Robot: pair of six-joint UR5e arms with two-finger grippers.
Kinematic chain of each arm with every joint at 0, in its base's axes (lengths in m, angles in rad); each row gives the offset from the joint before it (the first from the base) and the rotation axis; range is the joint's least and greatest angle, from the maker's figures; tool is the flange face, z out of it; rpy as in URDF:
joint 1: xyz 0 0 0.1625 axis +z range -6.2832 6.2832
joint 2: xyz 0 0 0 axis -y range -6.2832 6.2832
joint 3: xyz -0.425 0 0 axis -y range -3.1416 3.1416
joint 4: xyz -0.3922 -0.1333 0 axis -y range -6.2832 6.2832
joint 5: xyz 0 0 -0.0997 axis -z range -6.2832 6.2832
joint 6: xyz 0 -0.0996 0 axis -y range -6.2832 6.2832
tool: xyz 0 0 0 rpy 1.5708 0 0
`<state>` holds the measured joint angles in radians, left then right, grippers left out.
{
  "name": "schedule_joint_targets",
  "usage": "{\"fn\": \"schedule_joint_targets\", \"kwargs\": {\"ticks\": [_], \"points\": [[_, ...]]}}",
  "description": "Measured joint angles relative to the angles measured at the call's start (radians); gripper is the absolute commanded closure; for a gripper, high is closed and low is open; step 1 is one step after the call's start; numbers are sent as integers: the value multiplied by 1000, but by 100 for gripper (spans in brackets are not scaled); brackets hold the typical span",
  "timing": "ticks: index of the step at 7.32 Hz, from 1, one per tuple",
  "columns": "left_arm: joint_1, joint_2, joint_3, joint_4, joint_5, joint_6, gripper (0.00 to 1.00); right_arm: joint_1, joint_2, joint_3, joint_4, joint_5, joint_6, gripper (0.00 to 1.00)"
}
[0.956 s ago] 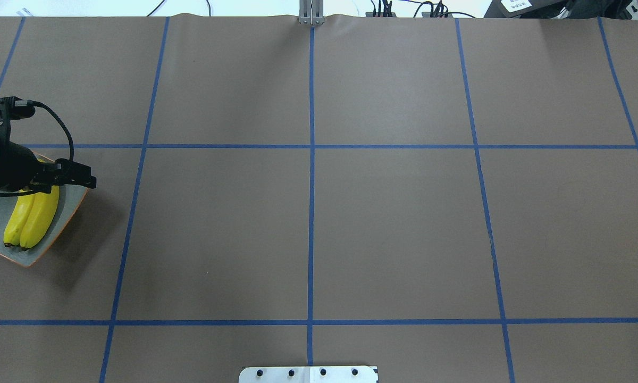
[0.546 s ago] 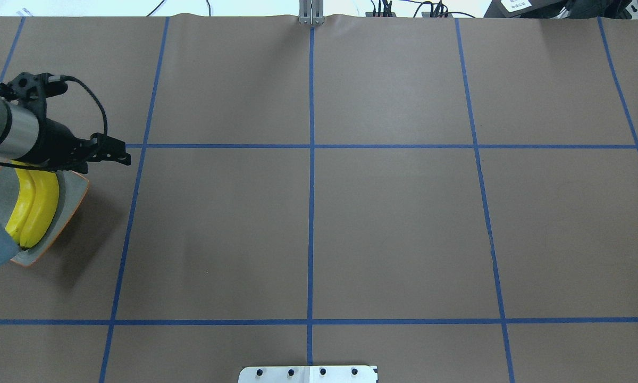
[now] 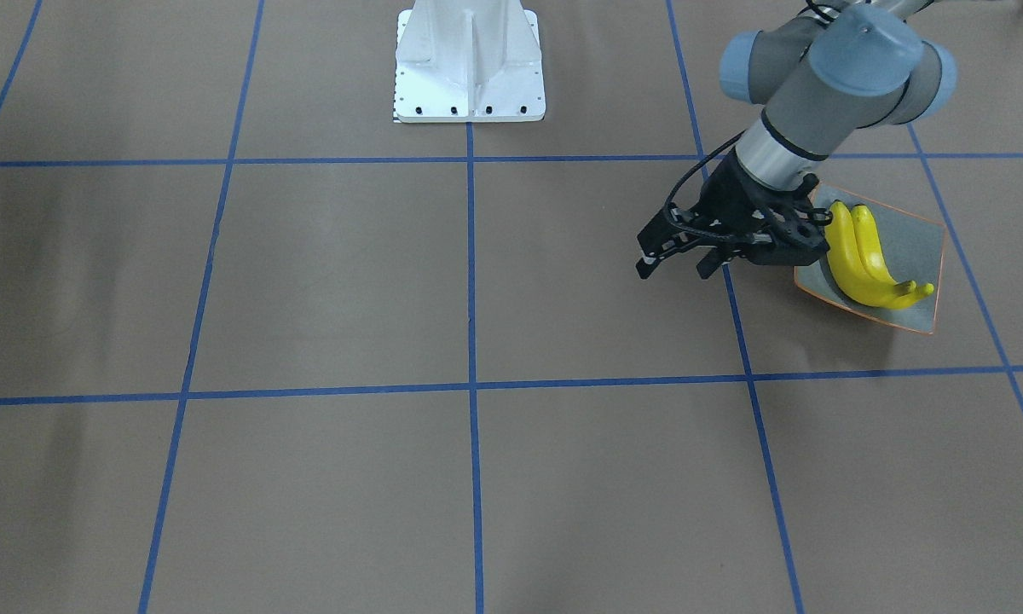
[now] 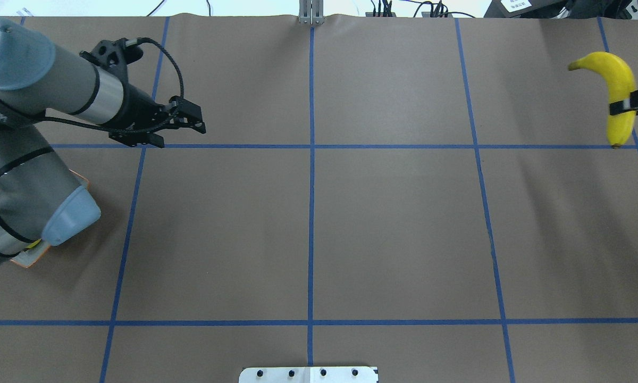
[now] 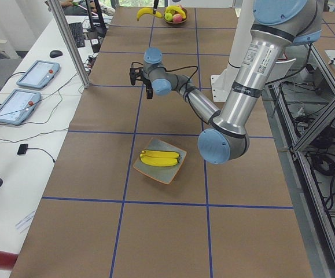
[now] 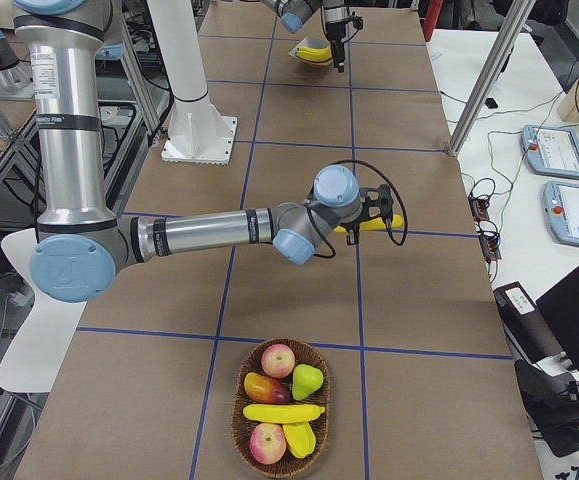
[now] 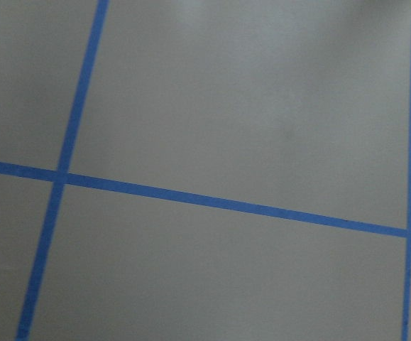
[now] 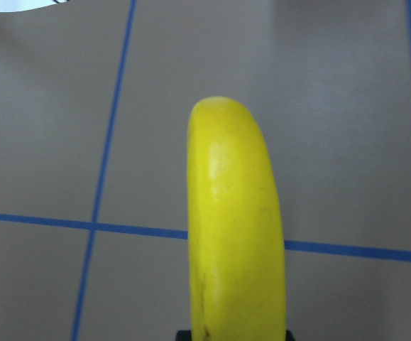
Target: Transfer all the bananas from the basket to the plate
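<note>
The grey plate (image 3: 921,247) with an orange rim holds two yellow bananas (image 3: 857,256) side by side; it also shows in the exterior left view (image 5: 173,172). My left gripper (image 3: 673,274) is open and empty, hovering beside the plate toward the table's middle (image 4: 182,136). In the overhead view my left arm hides most of the plate (image 4: 24,261). My right gripper (image 4: 621,106) is shut on a third banana (image 4: 616,80) and holds it above the table (image 8: 237,227). A fourth banana (image 6: 282,412) lies in the wicker basket (image 6: 237,420).
The basket also holds apples (image 6: 278,359), a pear (image 6: 308,381) and other fruit. The white robot base (image 3: 469,64) stands at the table's near edge. Blue tape lines grid the brown table. A metal post (image 6: 484,85) stands at the far edge.
My left gripper has left the plate and swung up and toward the table's middle, its arm now covering the plate from above. My right gripper with a banana has come into view at the right edge.
</note>
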<state>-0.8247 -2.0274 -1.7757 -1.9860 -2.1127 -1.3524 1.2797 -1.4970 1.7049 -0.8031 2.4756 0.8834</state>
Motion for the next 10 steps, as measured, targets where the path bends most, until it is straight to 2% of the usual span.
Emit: {"fn": "schedule_joint_targets", "kwargs": {"ticks": [2, 4, 5, 7, 10], "points": [[11, -96, 45, -15, 0, -62, 1, -204, 144, 69, 2, -152, 293, 100], [28, -153, 81, -91, 2, -149, 1, -391, 239, 115, 2, -341, 481, 100], [42, -171, 98, -145, 4, -188, 1, -468, 279, 123, 2, -411, 530, 100], [52, -195, 111, -222, 5, -224, 1, -575, 327, 126, 3, -476, 559, 100], [84, -243, 125, -248, 10, -249, 1, -706, 391, 120, 1, -591, 556, 100]]}}
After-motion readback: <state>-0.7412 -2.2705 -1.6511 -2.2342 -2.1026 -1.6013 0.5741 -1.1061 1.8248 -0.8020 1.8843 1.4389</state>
